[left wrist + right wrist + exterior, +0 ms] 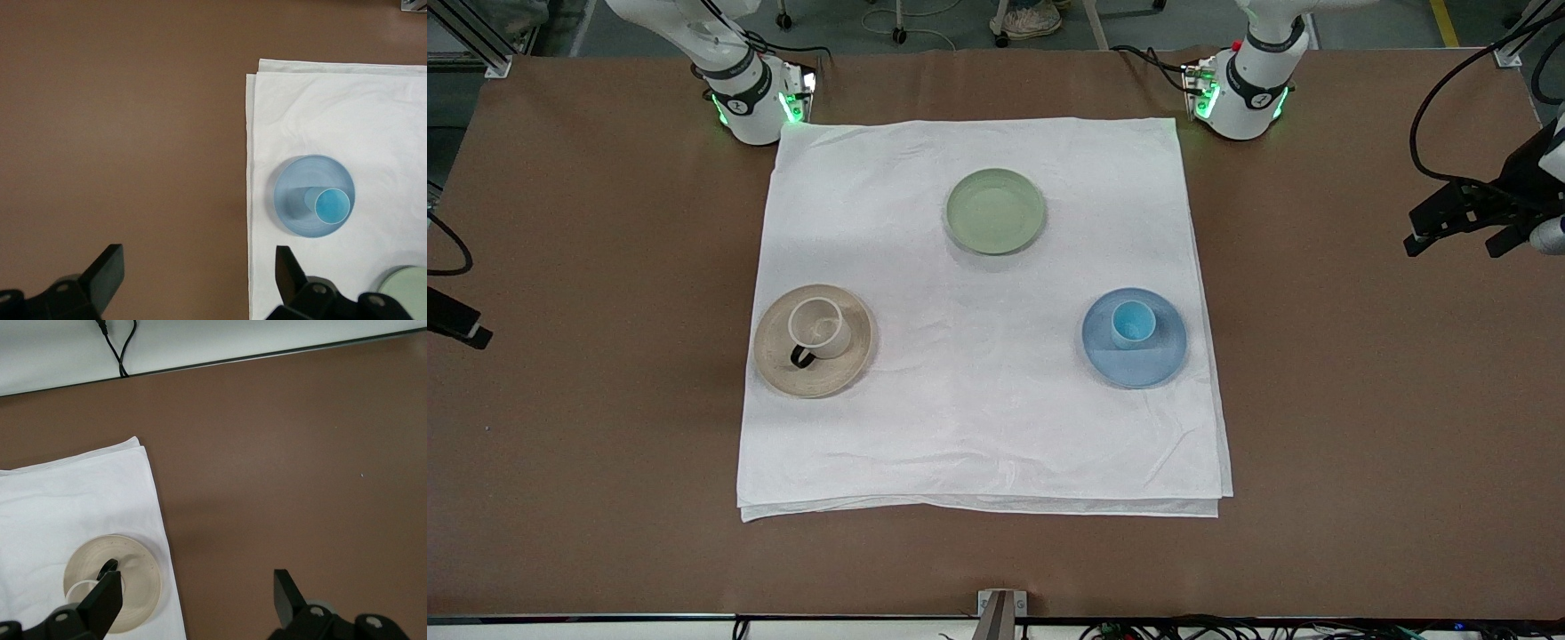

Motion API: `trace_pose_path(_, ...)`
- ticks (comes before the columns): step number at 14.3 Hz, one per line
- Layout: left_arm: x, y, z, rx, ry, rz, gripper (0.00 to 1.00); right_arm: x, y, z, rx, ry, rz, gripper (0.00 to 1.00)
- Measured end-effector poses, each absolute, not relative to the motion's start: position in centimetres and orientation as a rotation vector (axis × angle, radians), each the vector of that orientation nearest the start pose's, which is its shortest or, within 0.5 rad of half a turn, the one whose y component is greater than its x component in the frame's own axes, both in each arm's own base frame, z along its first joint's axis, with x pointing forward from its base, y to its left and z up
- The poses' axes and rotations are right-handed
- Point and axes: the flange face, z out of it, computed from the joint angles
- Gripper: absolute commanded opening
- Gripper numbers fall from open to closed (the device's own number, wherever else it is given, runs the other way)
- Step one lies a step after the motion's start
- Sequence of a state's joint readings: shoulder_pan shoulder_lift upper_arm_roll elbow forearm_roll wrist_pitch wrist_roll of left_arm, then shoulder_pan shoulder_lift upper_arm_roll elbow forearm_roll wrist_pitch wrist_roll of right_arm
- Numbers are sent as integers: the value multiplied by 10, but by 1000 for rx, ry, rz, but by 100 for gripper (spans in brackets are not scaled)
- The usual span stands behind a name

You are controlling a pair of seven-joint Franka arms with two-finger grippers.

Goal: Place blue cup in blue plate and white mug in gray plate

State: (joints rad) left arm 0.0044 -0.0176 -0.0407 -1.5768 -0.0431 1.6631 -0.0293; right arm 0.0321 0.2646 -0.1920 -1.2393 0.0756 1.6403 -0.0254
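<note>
The blue cup (1133, 323) stands upright in the blue plate (1138, 363) on the white cloth, toward the left arm's end. The white mug (818, 327) stands in the gray plate (855, 354), toward the right arm's end, its black handle pointing toward the front camera. My left gripper (1458, 242) hangs open and empty over bare table off the cloth; its wrist view shows the gripper (198, 270), cup (331, 205) and plate (297, 193). My right gripper (458, 322) is open and empty over bare table; its wrist view shows the gripper (197, 597), gray plate (137, 577) and mug handle (107, 568).
A pale green plate (996, 211) lies empty on the white cloth (978, 427), nearer the robots' bases. Brown table (1360, 400) surrounds the cloth. The table's edge and a cable (117, 347) show in the right wrist view.
</note>
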Motion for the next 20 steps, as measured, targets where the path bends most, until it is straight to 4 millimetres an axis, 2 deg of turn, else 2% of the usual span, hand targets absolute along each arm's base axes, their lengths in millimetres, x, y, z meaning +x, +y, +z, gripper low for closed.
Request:
trace_pose_path(3,558,-25,640,-3183,9,-163,100,629,-60,642,-3139,112,-252,100)
trace_pose_path(6,558,-25,640,-3183,8,-164,100,615,-50,640,-3150,81,-221,100)
trace_pose_path(13,558,-25,640,-3183,7,-164,100,606,-51,620,-3152,86,-111,100)
trace_pose_path(20,558,-24,640,-3183,5,-164,100,600,-55,611,-3197,81,-71,100)
